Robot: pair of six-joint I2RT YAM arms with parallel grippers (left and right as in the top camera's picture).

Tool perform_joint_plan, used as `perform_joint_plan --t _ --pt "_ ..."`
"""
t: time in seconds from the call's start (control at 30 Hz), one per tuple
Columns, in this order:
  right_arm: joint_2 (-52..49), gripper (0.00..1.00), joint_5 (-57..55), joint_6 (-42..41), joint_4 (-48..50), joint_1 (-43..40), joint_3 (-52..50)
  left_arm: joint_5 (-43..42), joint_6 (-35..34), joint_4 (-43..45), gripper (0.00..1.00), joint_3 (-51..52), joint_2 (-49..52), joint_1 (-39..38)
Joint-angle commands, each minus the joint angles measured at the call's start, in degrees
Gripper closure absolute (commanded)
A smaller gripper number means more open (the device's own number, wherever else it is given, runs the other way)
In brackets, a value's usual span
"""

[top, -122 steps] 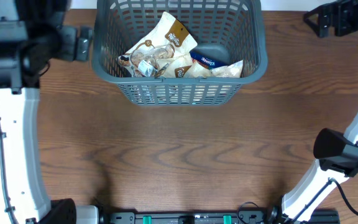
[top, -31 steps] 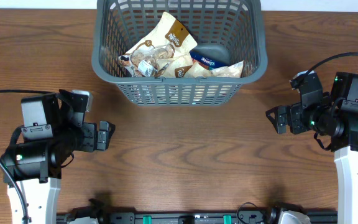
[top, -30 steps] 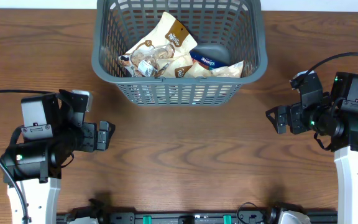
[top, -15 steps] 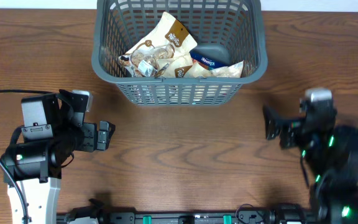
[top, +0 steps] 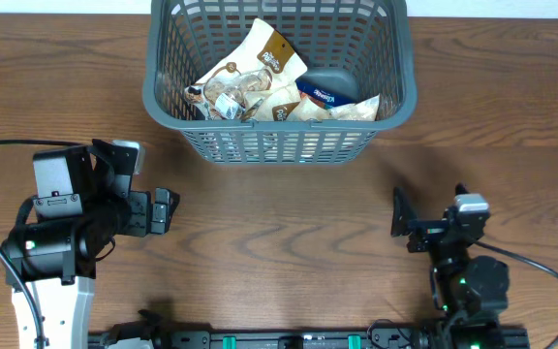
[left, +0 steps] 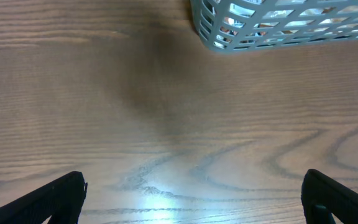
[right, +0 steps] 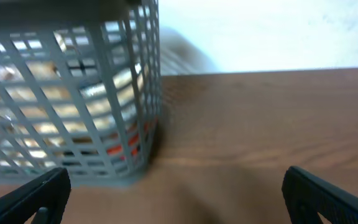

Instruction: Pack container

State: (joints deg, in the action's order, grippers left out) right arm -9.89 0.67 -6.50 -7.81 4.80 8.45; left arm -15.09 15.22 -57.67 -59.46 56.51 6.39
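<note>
The dark grey slotted container (top: 279,145) stands at the table's far middle and holds several snack packets (top: 260,78). It also shows in the left wrist view (left: 278,28) and in the right wrist view (right: 67,93). My left gripper (top: 166,210) is open and empty, high over the table to the container's front left; its fingertips (left: 194,199) are spread wide. My right gripper (top: 400,215) is open and empty, to the container's front right, with its fingers (right: 173,196) spread wide and pointing at the container's right corner.
The brown wooden table (top: 289,233) lies bare between the two arms. A white wall (right: 266,34) shows beyond the table's far edge in the right wrist view.
The right arm has drawn back toward the table's front edge and swung down lower. The left arm has also moved down and across. The container and packets have not moved.
</note>
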Motion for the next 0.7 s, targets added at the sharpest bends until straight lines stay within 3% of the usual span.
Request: perform_joint_plan --t 0.0,0.3,0.67 --pt "2.58 0.01 -0.50 2.73 0.37 0.55 -3.69 -0.76 -0.11 -0.07 0.01 0.13 0.07 0.35" --pt "6.08 0.01 3.50 17.44 0.37 0.55 -6.56 -0.76 -0.11 -0.07 0.01 0.13 0.07 0.35" --pt "6.14 0.01 0.87 18.08 0.13 0.00 -6.56 -0.76 -0.11 -0.07 0.01 0.13 0.07 0.35"
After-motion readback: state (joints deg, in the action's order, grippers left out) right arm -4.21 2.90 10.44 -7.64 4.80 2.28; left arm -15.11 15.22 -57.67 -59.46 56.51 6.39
